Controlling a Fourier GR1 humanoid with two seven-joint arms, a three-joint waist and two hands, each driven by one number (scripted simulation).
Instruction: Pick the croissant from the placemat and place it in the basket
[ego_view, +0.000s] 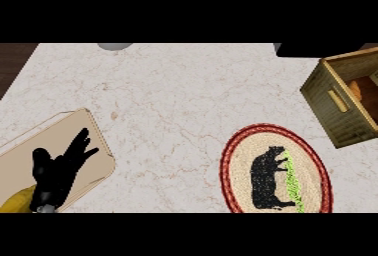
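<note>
Placemat (240, 150): no croissant visible; basket (336, 102) at right, contents unclear; left hand (57, 167) resting, fingers apart; progress indeterminate

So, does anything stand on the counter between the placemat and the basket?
Nothing visible: bare counter separates the round placemat from the wooden basket. No croissant shows on the placemat. The left hand is open over the board, far left.

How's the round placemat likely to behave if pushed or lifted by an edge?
The placemat looks thin and woven, so probably light and floppy; lifted by an edge it would likely sag. On the smooth-looking counter it may slide when pushed. Lying flat, it shouldn't roll or tip.
</note>
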